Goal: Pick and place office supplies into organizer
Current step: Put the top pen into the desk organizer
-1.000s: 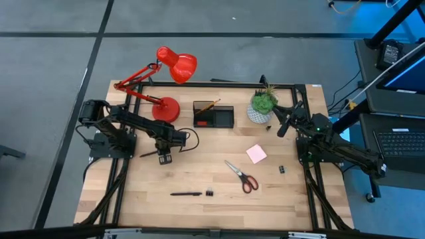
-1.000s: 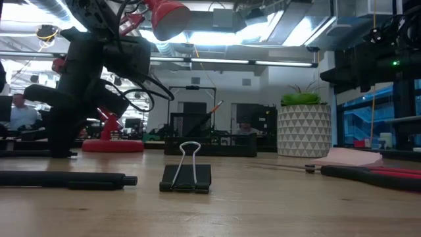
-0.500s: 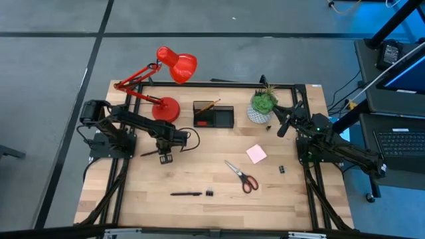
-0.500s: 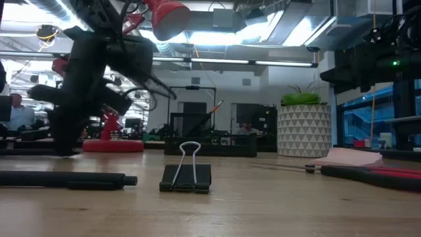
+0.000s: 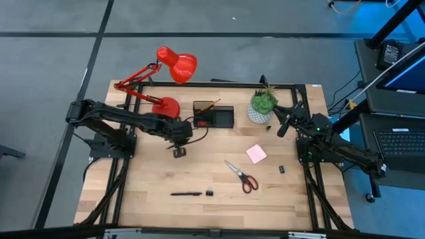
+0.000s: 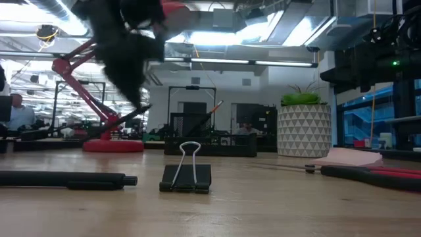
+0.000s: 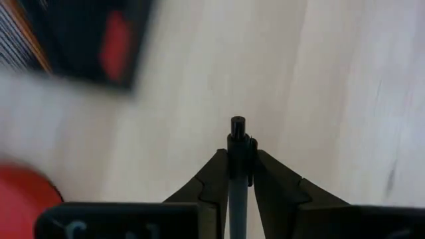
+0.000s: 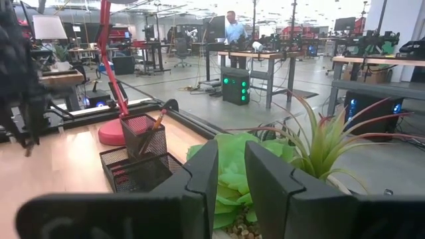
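My left gripper hangs above the table just near-left of the organizer and is shut on a black pen. The organizer is a black mesh tray holding an orange pencil and a red block. On the table lie another black pen, a binder clip, red-handled scissors, a pink sticky-note pad and tiny black clips. My right gripper waits by the plant, its fingers a little apart with nothing between them. My left gripper pinches the black pen between its two fingers. The pen lies across the fingers, and its ends stick out on both sides of them. The fingers slant down from the table's left. The pen is lifted clear of the table.
A red desk lamp stands left of the organizer and a potted green plant right of it. A black frame rail runs along the far edge. Bare wood lies between my left gripper and the scissors.
My left gripper has risen and gone toward the table's right and far side, nearer the organizer, tipping from steeply downward to a shallower slant. The black pen, which lay on the table by the gripper, is now lifted clear.
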Motion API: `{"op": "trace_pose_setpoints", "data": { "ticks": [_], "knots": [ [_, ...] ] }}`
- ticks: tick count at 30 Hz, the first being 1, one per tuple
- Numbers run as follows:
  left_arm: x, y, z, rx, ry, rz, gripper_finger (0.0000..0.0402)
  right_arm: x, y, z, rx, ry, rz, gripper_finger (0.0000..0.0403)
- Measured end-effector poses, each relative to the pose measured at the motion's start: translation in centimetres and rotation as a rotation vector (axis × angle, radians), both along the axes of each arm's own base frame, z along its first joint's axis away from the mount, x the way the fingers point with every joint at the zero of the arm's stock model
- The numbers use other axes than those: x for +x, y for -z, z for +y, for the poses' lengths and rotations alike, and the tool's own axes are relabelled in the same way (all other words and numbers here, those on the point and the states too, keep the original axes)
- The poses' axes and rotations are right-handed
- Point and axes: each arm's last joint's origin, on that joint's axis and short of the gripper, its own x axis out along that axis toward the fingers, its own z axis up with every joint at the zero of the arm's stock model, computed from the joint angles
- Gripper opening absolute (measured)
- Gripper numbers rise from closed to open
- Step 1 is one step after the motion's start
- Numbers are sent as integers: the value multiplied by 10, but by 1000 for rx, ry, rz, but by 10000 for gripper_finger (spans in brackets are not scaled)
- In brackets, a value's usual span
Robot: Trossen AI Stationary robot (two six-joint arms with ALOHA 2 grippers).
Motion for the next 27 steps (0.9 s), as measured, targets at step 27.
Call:
{"op": "trace_pose_setpoints", "data": {
  "ticks": [27],
  "knots": [
    [23, -66, 75, 545, -33, -570, 54, 0, 0, 0, -3, 0, 2, 80]
  ]
}}
